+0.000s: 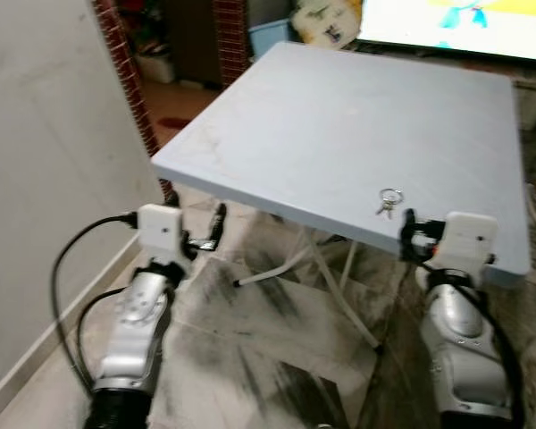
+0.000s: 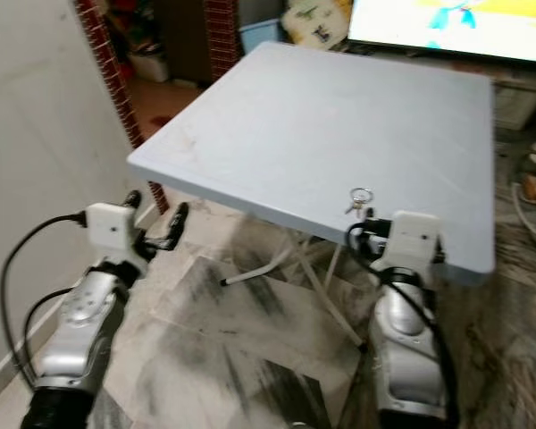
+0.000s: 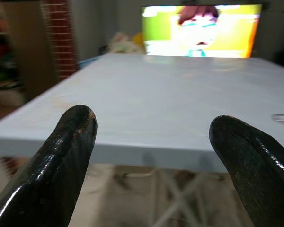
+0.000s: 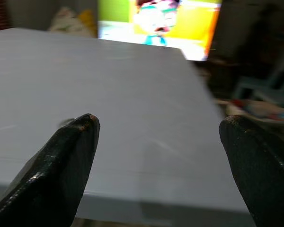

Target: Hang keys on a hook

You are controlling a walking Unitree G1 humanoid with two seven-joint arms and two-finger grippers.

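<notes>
A: Where are the keys (image 1: 389, 202)?
B: On the bench (image 1: 339, 125), near its front edge toward the right corner; a small ring with a couple of keys lying flat; nothing touching them.

A: Right end effector (image 4: 158, 156)?
B: Fingers spread wide, nothing between them; it sits at the bench's front edge, just right of the keys and slightly nearer the robot; not in contact with the keys.

A: Left end effector (image 3: 151, 142)?
B: Also spread apart and empty; held higher than and in front of the bench's left front corner, over the tiled floor (image 1: 250, 357); well apart from the keys.

A: Anything else around the bench?
B: TV (image 1: 456, 22) lit behind its far edge; brick pillar (image 1: 125, 80) and a white wall (image 1: 45, 179) off its left side; folding legs (image 1: 326, 277) visible under it.
</notes>
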